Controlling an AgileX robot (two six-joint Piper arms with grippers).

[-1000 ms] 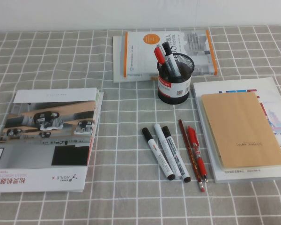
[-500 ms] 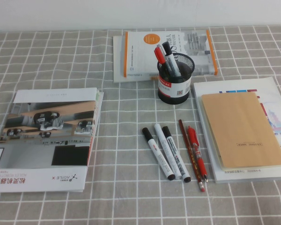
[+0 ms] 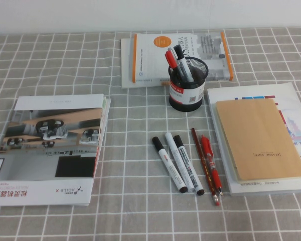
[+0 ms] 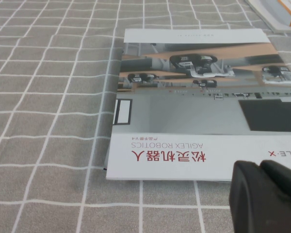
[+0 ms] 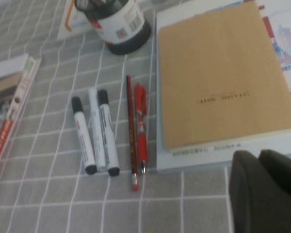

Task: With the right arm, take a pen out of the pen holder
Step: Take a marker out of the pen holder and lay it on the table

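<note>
Currently, light, stiff, slick-looking markers point(image 3: 182, 63) are stood in the pen holder point(image 3: 185, 95); a protruding barrel should be pinched. Well short of it, the right pincer point(image 5: 258, 156) is shut, empty; the left pincer point(image 4: 259, 167) likewise, farther off.

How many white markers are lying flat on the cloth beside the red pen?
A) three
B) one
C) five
A: three white markers lie side by side next to the pencil and red pen. The left gripper hangs shut by the brochure, the right gripper shut by the brown notebook.
</note>
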